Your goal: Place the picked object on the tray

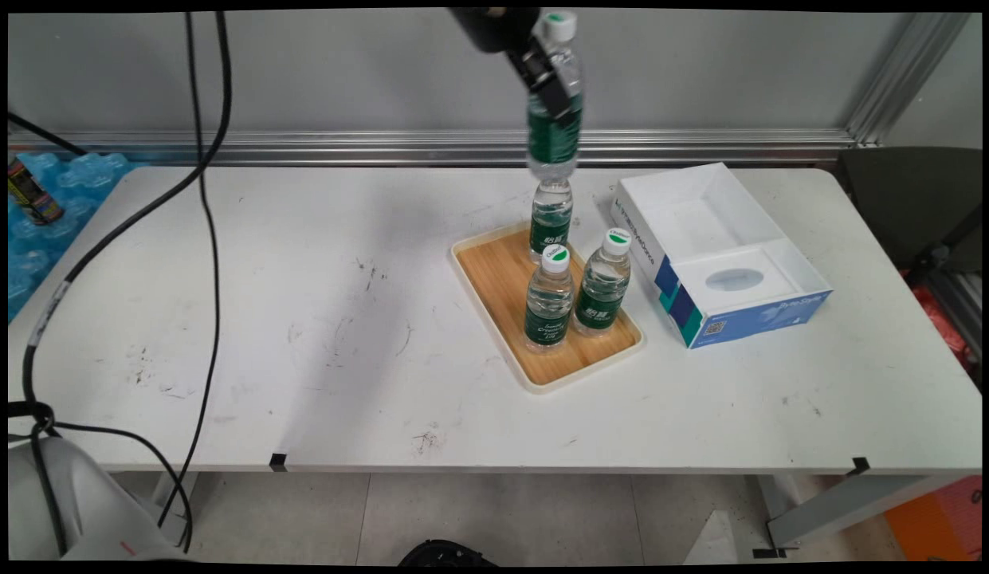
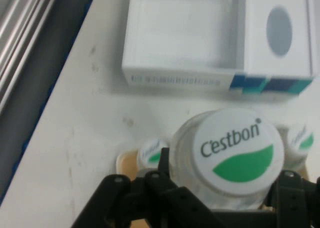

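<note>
A: Closest to us in the hand view is the white cap [image 2: 235,153] lettered Cestbon with a green leaf, on the bottle [image 1: 555,100] held in the air.

B: We see the end effector [image 1: 551,84] clamped on that bottle's body, high above the desk [image 1: 303,319], over the far end of the wooden tray [image 1: 494,287].

A: Three more bottles stand upright on the tray: one at the back [image 1: 551,219], two in front [image 1: 549,299] [image 1: 603,283], side by side.

B: Just right of the tray we see the open white and blue box [image 1: 717,255], holding nothing.
</note>
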You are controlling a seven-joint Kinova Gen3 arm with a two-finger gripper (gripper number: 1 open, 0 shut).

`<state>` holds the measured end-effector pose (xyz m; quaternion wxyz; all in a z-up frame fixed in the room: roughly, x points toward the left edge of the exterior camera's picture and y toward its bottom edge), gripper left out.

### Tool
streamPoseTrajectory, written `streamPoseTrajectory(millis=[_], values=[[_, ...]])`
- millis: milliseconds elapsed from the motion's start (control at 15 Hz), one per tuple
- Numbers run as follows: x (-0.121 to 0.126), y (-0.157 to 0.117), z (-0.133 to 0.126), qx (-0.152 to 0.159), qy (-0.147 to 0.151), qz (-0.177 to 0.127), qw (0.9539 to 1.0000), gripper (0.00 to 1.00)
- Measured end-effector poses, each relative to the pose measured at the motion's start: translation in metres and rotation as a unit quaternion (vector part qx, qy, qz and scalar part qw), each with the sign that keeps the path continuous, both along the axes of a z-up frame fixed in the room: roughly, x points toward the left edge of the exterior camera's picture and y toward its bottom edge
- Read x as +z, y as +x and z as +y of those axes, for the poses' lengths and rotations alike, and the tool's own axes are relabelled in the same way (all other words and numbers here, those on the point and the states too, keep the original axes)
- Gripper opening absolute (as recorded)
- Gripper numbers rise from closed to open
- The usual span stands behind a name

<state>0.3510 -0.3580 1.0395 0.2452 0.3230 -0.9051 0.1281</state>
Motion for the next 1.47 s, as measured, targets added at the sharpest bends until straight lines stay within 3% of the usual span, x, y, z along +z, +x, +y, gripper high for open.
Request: streamPoseTrajectory(millis=[267,600,1133,1467], values=[[0.009,-0.036,-0.021,0.005,-0.015,0.020,0.9997,0.00],[-0.006,-0.083,-0.054,0.006,-0.037,0.025,0.9990,0.00],[-0.070,-0.151,-0.123,0.014,-0.054,0.020,0.9982,0.00],[-0.113,-0.179,-0.161,0.023,-0.052,0.015,0.9983,0.00]])
